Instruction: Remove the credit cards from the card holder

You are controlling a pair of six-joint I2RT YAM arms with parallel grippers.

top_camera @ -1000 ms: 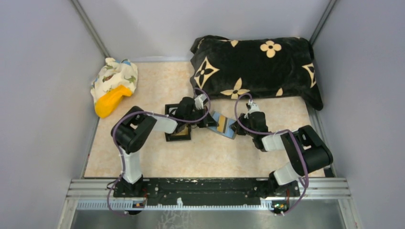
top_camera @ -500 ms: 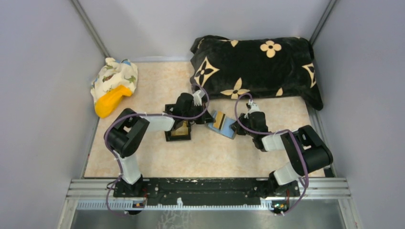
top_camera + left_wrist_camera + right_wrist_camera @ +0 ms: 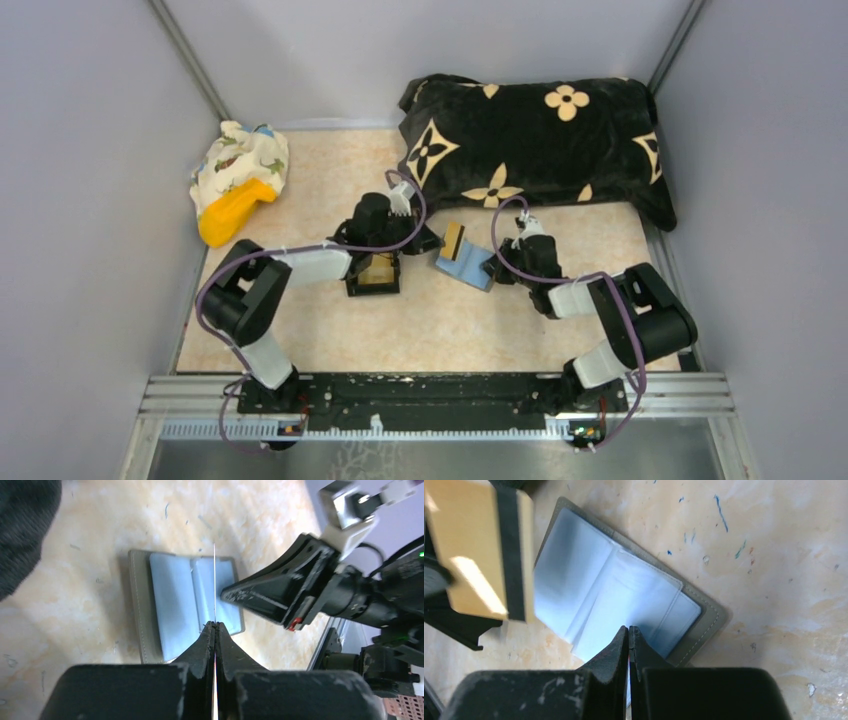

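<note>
The left arm (image 3: 305,263) and the right arm (image 3: 585,297) were made alike: white tube-like links between thick, round black joints, and a thin purple cable (image 3: 200,295) that ran in loose loops along each of them. The left end effector (image 3: 214,626) and the right end effector (image 3: 629,630) were matte black, each with two wedge-shaped fingers that became narrow to the tip and showed small scratches. The right one also carried a small red mark (image 3: 295,623) and a pale grey block (image 3: 348,516) behind its fingers.

Pale grey walls (image 3: 85,250), mottled beige tabletop (image 3: 440,335), metal rail (image 3: 450,392)
</note>
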